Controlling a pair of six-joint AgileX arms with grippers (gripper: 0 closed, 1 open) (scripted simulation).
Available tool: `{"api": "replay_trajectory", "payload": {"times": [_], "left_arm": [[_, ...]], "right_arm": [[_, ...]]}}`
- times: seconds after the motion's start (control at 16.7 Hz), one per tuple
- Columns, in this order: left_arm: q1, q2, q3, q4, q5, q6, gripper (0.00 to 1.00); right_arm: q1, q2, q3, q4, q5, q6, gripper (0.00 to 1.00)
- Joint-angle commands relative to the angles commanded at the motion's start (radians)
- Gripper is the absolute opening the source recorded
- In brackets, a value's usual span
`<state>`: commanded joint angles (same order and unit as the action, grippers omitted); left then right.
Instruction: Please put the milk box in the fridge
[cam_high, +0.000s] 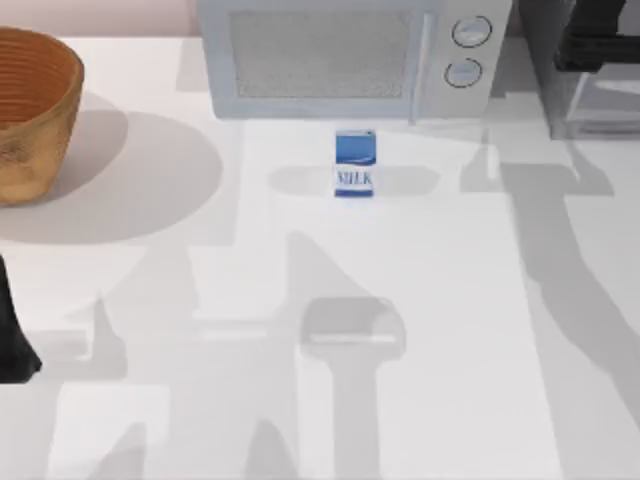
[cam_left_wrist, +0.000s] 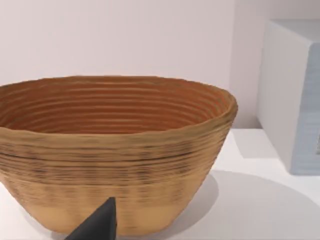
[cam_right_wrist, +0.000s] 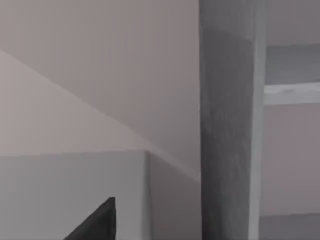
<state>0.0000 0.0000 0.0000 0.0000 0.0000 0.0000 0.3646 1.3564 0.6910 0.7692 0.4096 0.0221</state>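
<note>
One wicker basket (cam_high: 30, 110), nothing inside.

Basket (cam_high: 30, 110) – woven, ribbed, rough; milk box (cam_high: 354, 163) – smooth printed carton; table (cam_high: 420, 300) – matt white.

Upright milk box (cam_high: 354, 164) stands left of fridge (cam_high: 585, 95).

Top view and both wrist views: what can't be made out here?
- Fridge: cut off by the top view's right edge; whether its door is open is unclear.
- Wicker basket: cut by the left edge.
- Basket's inside bottom, left wrist view: hidden by its near wall.
- Milk box: small print unreadable.
</note>
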Motion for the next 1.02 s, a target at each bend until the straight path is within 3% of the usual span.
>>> {"api": "replay_trajectory", "payload": {"times": [0.42, 1.02], "left_arm": [[0.0, 0.0, 0.0, 0.0, 0.0, 0.0, 1.0], [0.0, 0.0, 0.0, 0.0, 0.0, 0.0, 1.0]], "right_arm": [[0.179, 0.476, 0.304, 0.268, 0.157, 0.023, 1.0], [0.357, 1.032, 0.487, 0.363, 0.338, 0.079, 1.0]]}}
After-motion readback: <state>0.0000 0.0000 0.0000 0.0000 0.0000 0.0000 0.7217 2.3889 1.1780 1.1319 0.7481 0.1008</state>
